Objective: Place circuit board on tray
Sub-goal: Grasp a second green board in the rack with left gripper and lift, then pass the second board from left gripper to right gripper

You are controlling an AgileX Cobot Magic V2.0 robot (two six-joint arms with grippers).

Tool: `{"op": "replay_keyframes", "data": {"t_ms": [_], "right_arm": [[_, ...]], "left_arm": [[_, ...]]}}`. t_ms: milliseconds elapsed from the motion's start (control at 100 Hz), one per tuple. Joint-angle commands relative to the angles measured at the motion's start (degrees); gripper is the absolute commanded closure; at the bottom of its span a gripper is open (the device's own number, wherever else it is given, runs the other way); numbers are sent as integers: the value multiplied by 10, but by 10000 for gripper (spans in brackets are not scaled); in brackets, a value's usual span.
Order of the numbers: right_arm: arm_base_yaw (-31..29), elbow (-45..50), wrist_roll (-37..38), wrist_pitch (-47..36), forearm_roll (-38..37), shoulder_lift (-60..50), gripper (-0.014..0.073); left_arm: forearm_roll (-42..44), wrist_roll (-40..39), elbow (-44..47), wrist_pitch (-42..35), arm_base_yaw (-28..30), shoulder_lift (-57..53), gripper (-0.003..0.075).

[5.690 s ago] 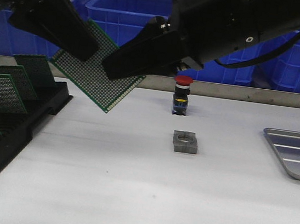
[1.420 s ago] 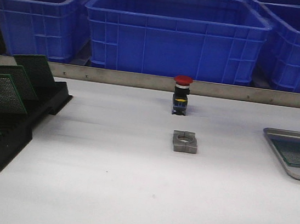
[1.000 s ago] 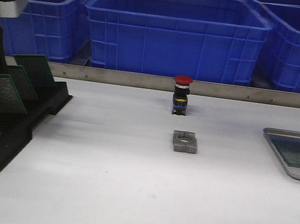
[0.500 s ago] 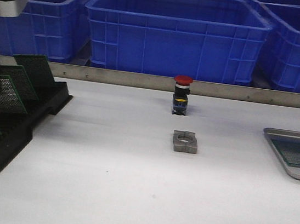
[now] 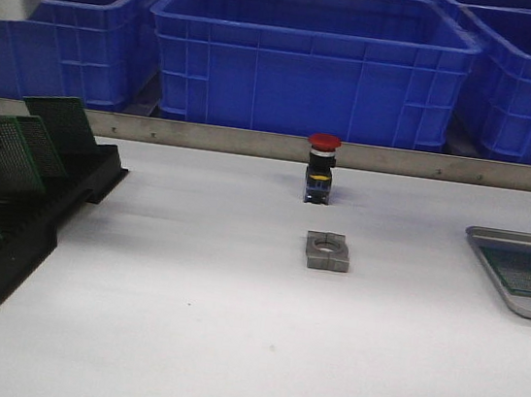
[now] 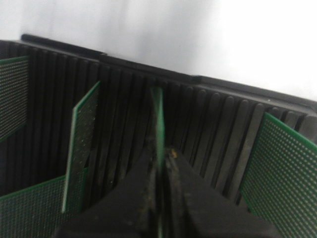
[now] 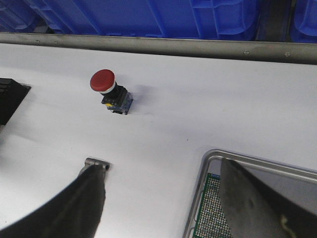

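Left wrist view: black left gripper [image 6: 159, 163] has its jaws pinched narrow on the top edge of a green perforated circuit board [image 6: 157, 124] standing upright in the black ribbed slotted rack [image 6: 208, 124]; neighbouring green boards [image 6: 81, 144] stand in slots to either side, one quite near. Front view: same rack [image 5: 36, 227] sits at the left edge of the white table [image 5: 226, 350], left arm partly cut off by the frame. Flat silver-grey metal tray with raised rim [image 5: 492, 263] lies at the far right edge, well apart from the rack, and already carries one green board [image 5: 525, 275] lying flat. Right wrist view: right gripper [image 7: 158, 198] hovers beside the tray's rim [image 7: 247, 159], jaws spread wide, holding nothing. Judgement: step in hand is picking a further board from the rack. Next move calls for a straight lift along the slot so the board clears the ribs without scraping its neighbours. Open room: table centre is mostly bare, with only a red mushroom-head push button [image 5: 321, 167] and a small grey square metal block with a round hole [image 5: 327, 251] between rack and tray; blue plastic bins [image 5: 313, 58] wall the far side.
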Motion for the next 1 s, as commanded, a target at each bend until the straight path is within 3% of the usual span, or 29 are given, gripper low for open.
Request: {"op": "replay_keyframes", "data": {"t_ms": [0,220,410,640,990], "right_arm": [[-1,-16,-3,4,19,-23,85],[-1,-16,-3,20,19,-23,85],[-1,-16,-30,57,19,-23,85],[8,-16,-95,125,22,-23,85],[154,-16,-273,159,22,-23,85]], "left_arm": [[-13,-10,-15,-1,0,-47,741],[-35,-10,-15,14,0,-98,741],[-132,-6,-15,41,-2,-118,740],[-201,-5,-15,56,-60,-117,740],[-321,28,-15,57,-129,-115,740]]}}
